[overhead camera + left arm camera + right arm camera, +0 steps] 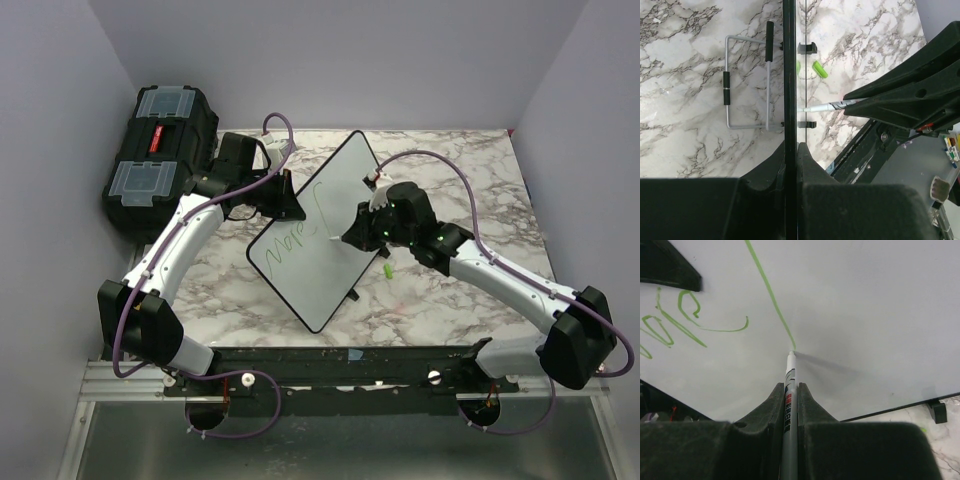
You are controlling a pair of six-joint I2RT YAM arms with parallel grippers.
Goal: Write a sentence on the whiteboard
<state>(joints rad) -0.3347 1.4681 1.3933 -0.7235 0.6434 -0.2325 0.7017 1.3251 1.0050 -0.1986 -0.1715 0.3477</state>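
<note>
Whiteboard (318,265) edge sits pinched between jaws of left gripper (791,148).

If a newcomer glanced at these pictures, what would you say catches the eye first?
The whiteboard set diagonally at mid-table, one edge clamped in the left gripper, draws the eye first. The right gripper pinches a marker, its tip on the board at the end of a green stroke of the sentence. A black toolbox sits at the far left corner.
</note>
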